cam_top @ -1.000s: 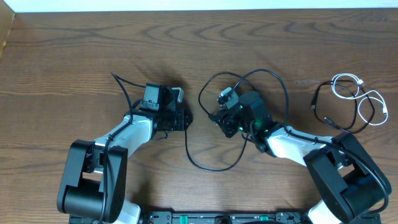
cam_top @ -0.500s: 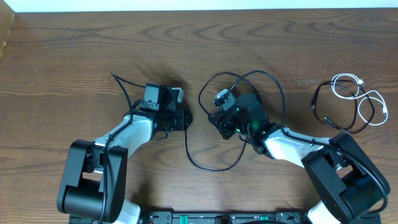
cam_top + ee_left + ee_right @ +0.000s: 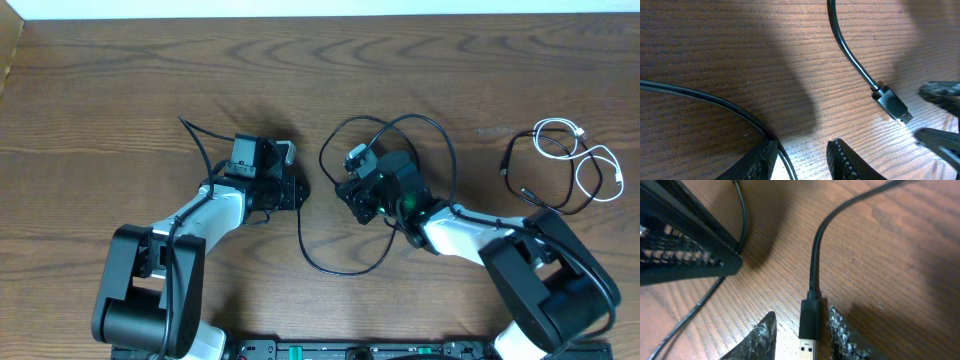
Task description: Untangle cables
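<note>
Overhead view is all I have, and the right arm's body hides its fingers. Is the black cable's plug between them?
Observer: Yes. The right wrist view shows the black rectangular USB plug lying on the wooden table between the right gripper's fingers. It is not clamped: bare wood shows beside one finger.
Operator: And the left side?
Observer: The left gripper's fingers stand apart, and a thin black cable runs between them, hugging one finger.
Operator: Which way does the plug face?
Observer: In the left wrist view its metal tip points toward the right gripper's fingers, and its cord leads away from them.
</note>
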`<state>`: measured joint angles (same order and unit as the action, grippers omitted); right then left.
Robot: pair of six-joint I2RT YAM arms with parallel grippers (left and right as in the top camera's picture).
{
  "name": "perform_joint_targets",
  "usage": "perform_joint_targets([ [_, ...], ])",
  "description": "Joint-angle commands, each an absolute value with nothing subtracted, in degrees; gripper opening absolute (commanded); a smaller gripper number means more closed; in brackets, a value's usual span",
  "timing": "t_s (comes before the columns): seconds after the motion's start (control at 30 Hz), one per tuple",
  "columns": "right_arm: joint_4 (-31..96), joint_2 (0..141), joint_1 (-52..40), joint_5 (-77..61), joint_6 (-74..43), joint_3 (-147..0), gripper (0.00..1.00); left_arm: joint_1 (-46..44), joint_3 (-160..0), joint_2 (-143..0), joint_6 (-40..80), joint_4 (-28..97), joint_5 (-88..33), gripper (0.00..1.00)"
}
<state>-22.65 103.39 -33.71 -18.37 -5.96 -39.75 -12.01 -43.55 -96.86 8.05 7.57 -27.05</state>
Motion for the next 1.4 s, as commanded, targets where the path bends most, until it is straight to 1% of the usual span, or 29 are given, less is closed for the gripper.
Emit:
perform_joint_targets([
  [0.0,-23.5,105.1,-34.0,-18.1,-5.6,-39.7,0.29,-11.7,-41.2,-99.6,7.7,9.6,-21.1,0.40],
  [0.13,-23.8,105.2,-34.0,-18.1,-5.7,-39.7,0.27,-11.7,-41.2,-99.6,7.7,9.8,-21.1,0.40],
  [0.27,-23.8,105.2,-34.0,-18.2,-5.7,-39.7,0.31,-11.7,-41.2,-99.6,7.7,9.8,-21.1,0.40],
  [0.33,-23.8,105.2,-34.0,-19.8,-5.7,-39.7,0.48,-11.7,-41.2,-99.6,7.7,9.8,-21.1,0.40],
  [0.37,-23.8,105.2,-34.0,-20.9,-5.7,-39.7,0.53,-11.7,-41.2,-99.6,7.7,9.8,-21.1,0.41],
  [0.4,-23.9,105.2,-34.0,-21.5,-5.7,-39.7,0.53,-11.7,-41.2,-99.6,7.7,9.8,-21.1,0.41],
  [0.5,-23.8,105.2,-34.2,-21.2,-5.7,-39.7,0.38,-11.7,-41.2,-99.6,7.7,9.8,-21.1,0.40],
  [0.53,-23.7,105.3,-34.3,-20.9,-5.7,-39.7,0.36,-11.7,-41.2,-99.6,7.7,9.8,-21.1,0.41],
  [0.6,-23.6,105.3,-34.3,-20.9,-5.7,-39.7,0.34,-11.7,-41.2,-99.6,7.7,9.8,-21.1,0.41],
  [0.77,-25.0,107.3,-35.3,-20.9,-5.7,-39.7,0.35,-11.7,-41.2,-99.6,7.7,9.8,-21.1,0.41],
  [0.8,-25.8,108.0,-35.5,-20.9,-5.7,-39.7,0.33,-11.7,-41.2,-99.6,7.7,9.8,-21.1,0.41],
  [0.87,-26.9,109.1,-35.6,-20.9,-5.8,-39.7,0.26,-11.7,-41.2,-99.6,7.7,9.8,-21.1,0.41],
  [1.0,-27.7,109.8,-35.9,-20.9,-10.0,-39.7,0.14,-11.7,-41.2,-99.6,7.7,9.8,-21.1,0.41],
  [1.03,-27.9,109.8,-36.1,-21.0,-11.9,-39.7,0.08,-11.7,-41.2,-99.6,7.7,9.8,-20.9,0.41],
  [1.1,-27.9,109.8,-36.4,-21.0,-13.5,-39.7,0.01,-11.7,-41.2,-99.6,7.7,9.8,-20.9,0.41],
  [1.37,-29.9,109.8,-40.5,-21.4,-13.5,-39.7,0.01,-11.7,-41.2,-99.6,7.7,9.8,-19.8,0.41],
])
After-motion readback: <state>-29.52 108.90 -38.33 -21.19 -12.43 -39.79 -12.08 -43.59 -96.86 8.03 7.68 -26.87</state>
